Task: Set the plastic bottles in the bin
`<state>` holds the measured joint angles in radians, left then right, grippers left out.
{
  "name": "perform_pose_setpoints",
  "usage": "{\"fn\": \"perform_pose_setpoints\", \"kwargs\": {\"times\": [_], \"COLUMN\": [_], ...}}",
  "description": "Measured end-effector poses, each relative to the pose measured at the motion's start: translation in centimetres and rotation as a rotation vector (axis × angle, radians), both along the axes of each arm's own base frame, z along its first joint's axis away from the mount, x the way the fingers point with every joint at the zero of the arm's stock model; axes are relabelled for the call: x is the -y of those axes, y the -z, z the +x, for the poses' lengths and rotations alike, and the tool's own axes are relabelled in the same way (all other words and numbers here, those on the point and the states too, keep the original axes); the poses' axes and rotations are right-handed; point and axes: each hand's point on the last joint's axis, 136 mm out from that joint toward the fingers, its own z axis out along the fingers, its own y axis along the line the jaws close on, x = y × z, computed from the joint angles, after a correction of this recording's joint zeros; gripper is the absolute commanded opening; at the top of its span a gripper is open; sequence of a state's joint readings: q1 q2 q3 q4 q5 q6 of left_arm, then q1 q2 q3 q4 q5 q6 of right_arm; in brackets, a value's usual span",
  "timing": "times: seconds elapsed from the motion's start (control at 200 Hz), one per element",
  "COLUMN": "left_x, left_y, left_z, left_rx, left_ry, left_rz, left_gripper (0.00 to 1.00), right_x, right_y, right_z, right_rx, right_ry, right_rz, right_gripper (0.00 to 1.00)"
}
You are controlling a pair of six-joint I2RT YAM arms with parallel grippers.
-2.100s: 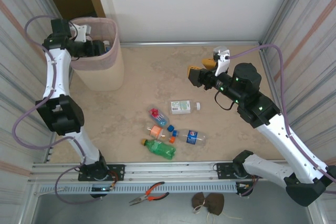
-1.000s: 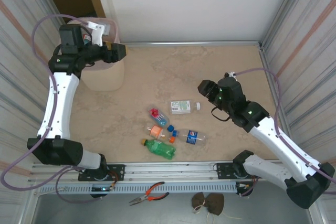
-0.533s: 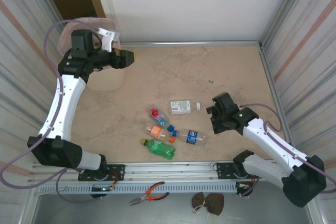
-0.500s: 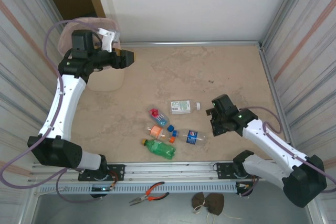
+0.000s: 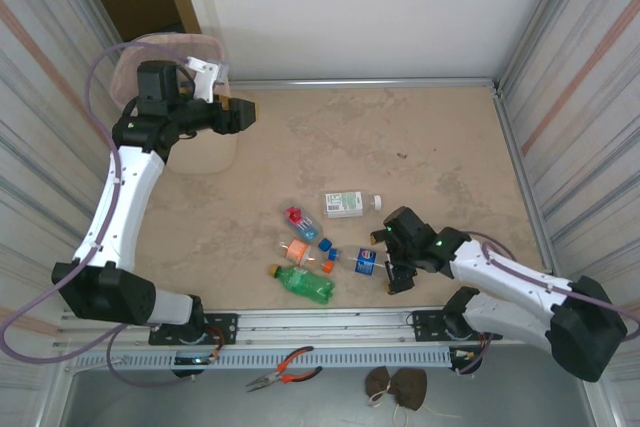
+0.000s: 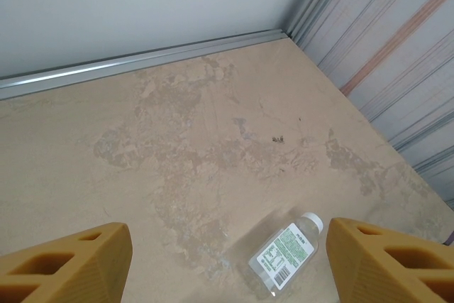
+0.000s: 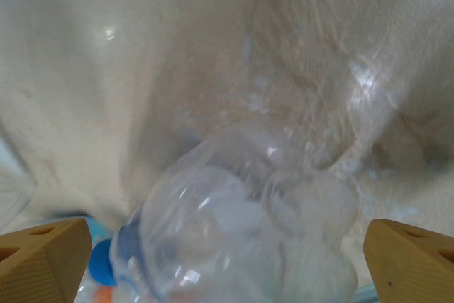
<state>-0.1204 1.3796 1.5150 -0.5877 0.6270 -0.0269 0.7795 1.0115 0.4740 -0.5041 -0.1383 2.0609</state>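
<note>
Five bottles on the table, one bin, two grippers, both spread.

The table [image 5: 420, 137] carries five plastic bottles in a loose group near its front middle: a white-capped bottle [image 5: 350, 204], a red-marked bottle [image 5: 299, 219], an orange-capped bottle [image 5: 296, 250], a green bottle [image 5: 304, 284] and a blue-labelled bottle [image 5: 364, 261]; the bin [image 5: 206, 153] stands in the far left corner, well apart from them; the right gripper [image 5: 384, 261] hangs low at the blue-labelled bottle's base end, jaws wide, and in the wrist view the right gripper [image 7: 227, 255] has that clear body [image 7: 241, 225] between its fingertips, touching neither; the left gripper [image 5: 241, 113] is beside the bin, jaws apart and empty, the white-capped bottle [image 6: 285, 252] far below it.
</note>
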Motion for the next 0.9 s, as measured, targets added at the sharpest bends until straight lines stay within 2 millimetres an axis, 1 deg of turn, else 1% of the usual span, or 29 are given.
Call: {"fn": "perform_pose_setpoints", "kwargs": {"times": [0.07, 0.215, 0.531, 0.691, 0.902], "left_x": [0.0, 0.0, 0.6, 0.8, 1.1], "left_y": [-0.2, -0.2, -0.2, -0.4, -0.4], "left_z": [-0.1, -0.1, -0.3, -0.4, -0.4], "left_rx": [0.005, 0.007, 0.007, 0.01, 0.012], "left_ry": [0.0, 0.0, 0.016, 0.02, 0.027], "left_rz": [-0.001, -0.001, -0.002, -0.005, -0.005], "left_gripper": [0.73, 0.73, 0.73, 0.73, 0.73], "right_x": [0.0, -0.2, 0.1, 0.1, 0.9], "right_y": [0.8, 1.5, 1.8, 1.8, 1.8], "right_z": [0.1, 0.7, 0.8, 1.0, 2.1], "right_rx": [-0.006, 0.014, -0.025, -0.026, 0.009], "right_ry": [0.002, 0.012, 0.055, 0.064, 0.11], "right_rz": [-0.009, 0.002, 0.012, 0.015, -0.005], "right_gripper": [0.96, 0.92, 0.82, 0.73, 0.68]}}
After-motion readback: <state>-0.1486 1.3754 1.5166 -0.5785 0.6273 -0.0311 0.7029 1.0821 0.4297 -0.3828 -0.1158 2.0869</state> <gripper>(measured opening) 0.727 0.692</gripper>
